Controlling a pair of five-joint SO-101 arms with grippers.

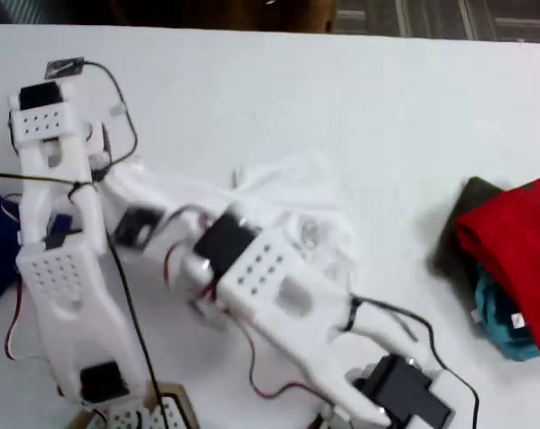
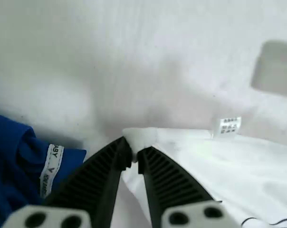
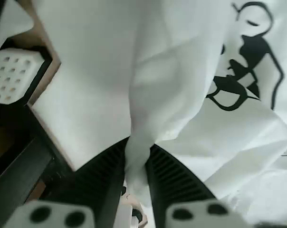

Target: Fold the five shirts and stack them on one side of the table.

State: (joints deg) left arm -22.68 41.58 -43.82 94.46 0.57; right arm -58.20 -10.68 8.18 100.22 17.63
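High view, white shirt (image 1: pixel 292 192) crumpled at frame centre, left gripper (image 2: pixel 134 153) clamped on its edge, right gripper (image 3: pixel 136 149) clamped on a fold, shirt stack (image 1: pixel 511 259) at right edge.

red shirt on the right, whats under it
A teal shirt pokes out beneath the red shirt, a dark shirt at its far edge; the rest of both is covered.

White table (image 1: pixel 359 98), dim room (image 1: pixel 431 16) beyond
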